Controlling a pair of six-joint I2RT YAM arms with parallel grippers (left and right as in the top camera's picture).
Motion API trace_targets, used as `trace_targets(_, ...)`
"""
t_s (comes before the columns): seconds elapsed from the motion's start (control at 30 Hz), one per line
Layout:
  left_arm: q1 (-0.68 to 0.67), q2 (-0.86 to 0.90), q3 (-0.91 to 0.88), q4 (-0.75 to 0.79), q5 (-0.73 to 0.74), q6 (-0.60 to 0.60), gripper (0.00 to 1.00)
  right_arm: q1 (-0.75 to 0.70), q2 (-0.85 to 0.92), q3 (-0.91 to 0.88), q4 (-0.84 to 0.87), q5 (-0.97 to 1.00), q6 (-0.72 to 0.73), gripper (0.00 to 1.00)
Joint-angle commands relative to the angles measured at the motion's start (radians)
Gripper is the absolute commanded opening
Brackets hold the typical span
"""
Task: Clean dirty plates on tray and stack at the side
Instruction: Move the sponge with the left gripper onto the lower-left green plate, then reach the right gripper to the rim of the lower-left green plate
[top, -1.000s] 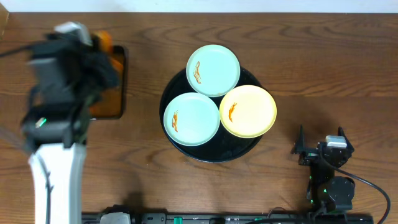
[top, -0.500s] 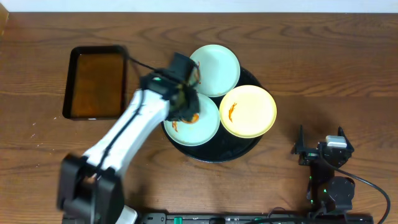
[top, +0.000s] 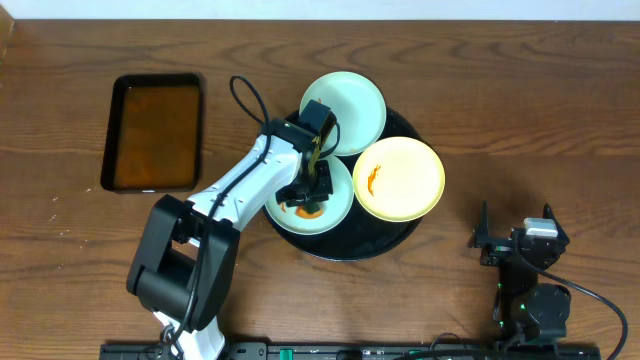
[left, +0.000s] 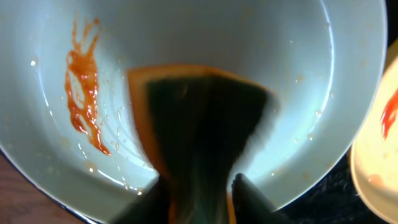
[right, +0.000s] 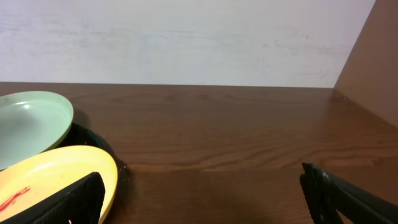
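Left arm stretched diagonally from its base at the near edge toward mid-table, wrist pitched downward. Left gripper pointing straight down, fingers opening around the waist of a sponge. Right arm folded low at near right. Right gripper level, facing away from the base, fingers spread wide.

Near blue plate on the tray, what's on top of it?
An orange sponge being released by the left gripper, a sauce smear beside it. The plate under the sponge is partly hidden.
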Motion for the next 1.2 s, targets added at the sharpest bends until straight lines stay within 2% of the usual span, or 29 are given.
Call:
trace_targets(0.0,-0.002,-0.004,0.010,0.004,-0.015,-0.007,0.58,0.010,0.000,-0.002,-0.004,0.002,-0.004,0.99)
trace_targets(0.07,-0.002,-0.006,0.013,0.008,-0.014,-0.006,0.60,0.010,0.000,-0.002,-0.004,0.002,-0.004,0.99)
trace_targets(0.2,-0.001,-0.030,0.054,0.002,0.030,0.071,0.60,0.010,0.000,-0.002,-0.004,0.002,-0.004,0.99)
trace_targets(0.33,0.001,-0.117,0.113,-0.015,0.028,0.114,0.61,0.010,0.000,-0.002,-0.004,0.002,-0.005,0.99)
trace_targets(0.43,0.011,-0.217,0.132,-0.015,-0.013,0.143,0.64,0.010,0.000,-0.002,-0.004,0.002,-0.004,0.99)
trace_targets(0.6,0.082,-0.402,0.132,-0.063,-0.175,0.143,0.66,0.010,0.000,-0.002,-0.004,0.002,-0.004,0.99)
trace_targets(0.73,0.185,-0.488,0.131,-0.151,-0.188,0.143,0.66,0.010,0.000,-0.002,-0.004,0.002,-0.004,0.99)
trace_targets(0.8,0.232,-0.504,0.127,-0.199,-0.188,0.143,0.77,0.010,0.000,-0.002,-0.004,0.002,-0.004,0.99)
trace_targets(1.0,0.304,-0.501,0.123,-0.314,-0.188,0.143,0.78,0.009,0.000,-0.002,0.013,0.013,-0.025,0.99)
trace_targets(1.17,0.305,-0.501,0.120,-0.337,-0.184,0.142,0.78,0.010,0.000,-0.002,0.140,-0.086,0.008,0.99)
